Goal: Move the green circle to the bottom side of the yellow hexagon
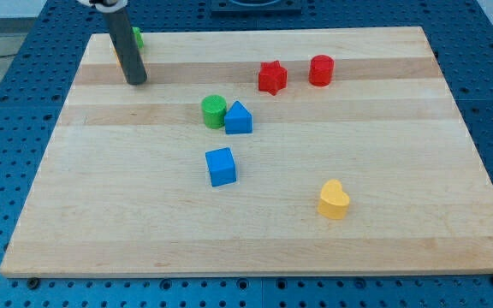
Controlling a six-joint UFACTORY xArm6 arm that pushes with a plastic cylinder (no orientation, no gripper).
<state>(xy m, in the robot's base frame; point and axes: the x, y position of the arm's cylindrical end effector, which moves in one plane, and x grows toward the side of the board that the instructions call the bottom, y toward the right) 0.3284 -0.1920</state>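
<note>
upper left of the frame: my tip (pixel 136 81) on the desk (pixel 383 239); mid-frame, green circle (pixel 214 111) touches blue triangle (pixel 239 119), left of it.

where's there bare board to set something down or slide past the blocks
Widest free patch: the view's left and bottom-left, bordered by my tip, the blue cube and the board edge. Also free: the right side past the red cylinder and yellow heart. Crowded: the green circle touching the blue triangle, and the red star.
</note>
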